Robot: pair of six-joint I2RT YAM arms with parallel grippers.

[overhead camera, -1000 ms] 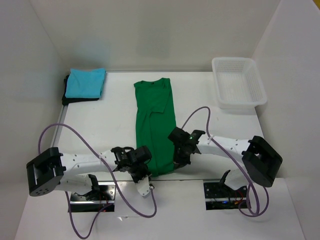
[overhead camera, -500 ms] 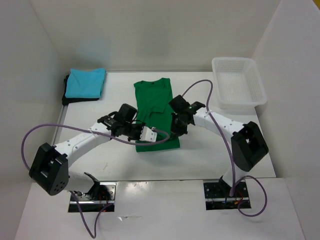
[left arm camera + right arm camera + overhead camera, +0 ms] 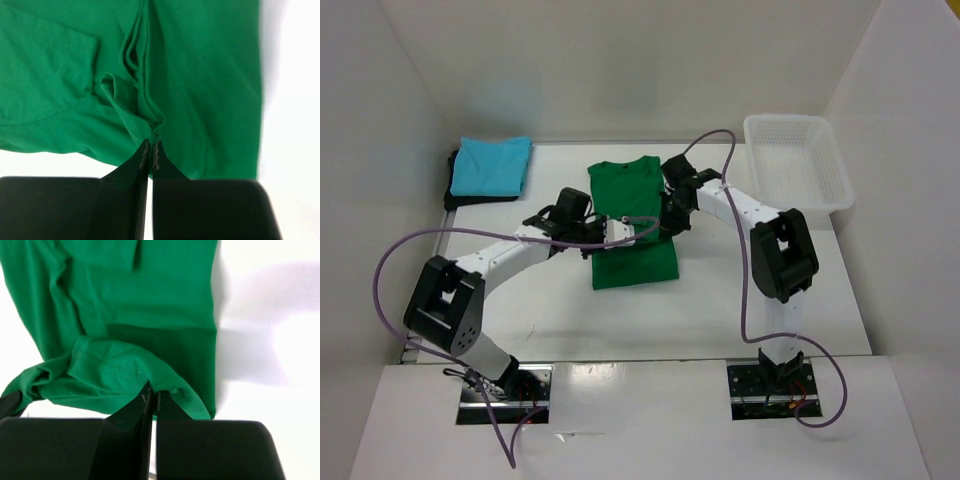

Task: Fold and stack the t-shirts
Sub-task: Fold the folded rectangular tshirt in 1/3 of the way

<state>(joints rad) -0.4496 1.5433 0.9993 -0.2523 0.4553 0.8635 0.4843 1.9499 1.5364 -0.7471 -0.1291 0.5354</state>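
While the left claw point(image 3: 151, 145) and right claw point(image 3: 151, 390) each pinch the green shirt point(image 3: 635, 262) by its bottom edge, its neck end lies straight ahead, lengthwise, near both.

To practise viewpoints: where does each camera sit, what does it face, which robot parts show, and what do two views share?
Top external: above and behind, facing down at the table; left arm and right arm show.
Left wrist: on the left arm, facing the green shirt; left gripper shut on it.
Right wrist: on the right arm, facing that shirt; right gripper pinches it.
Both wrist views share the pinched shirt.
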